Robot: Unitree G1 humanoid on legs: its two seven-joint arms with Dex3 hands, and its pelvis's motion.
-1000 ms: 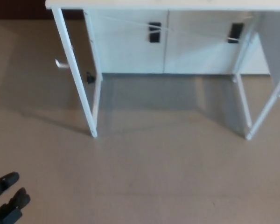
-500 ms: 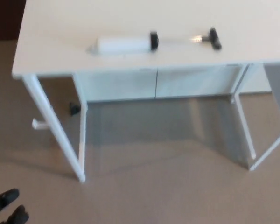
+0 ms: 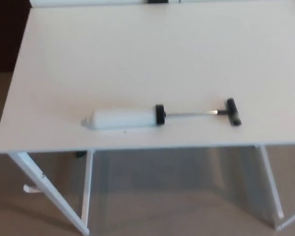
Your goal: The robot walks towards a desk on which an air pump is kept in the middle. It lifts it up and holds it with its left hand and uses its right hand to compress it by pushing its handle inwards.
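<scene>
One air pump (image 3: 160, 117) lies flat on the white desk (image 3: 137, 59), close to the near edge and roughly midway along it. Its long axis runs left–right across the head view, nearly parallel to that edge. The white barrel (image 3: 123, 118) is at picture left with the nozzle tip (image 3: 85, 122) pointing left; a black collar (image 3: 160, 114) ends the barrel, and a thin rod (image 3: 191, 114) runs out to the black T-handle (image 3: 233, 112) on the right — drawn out, so by my reading not yet compressed.

Change noted: the whole picture has shifted within the last second, from desk legs and floor to the full desktop — the camera has come nearer, while the pump itself lies as it did. The approach looks close to complete.

Neither hand is in view now; their state cannot be told. Lifting is not yet begun.
</scene>
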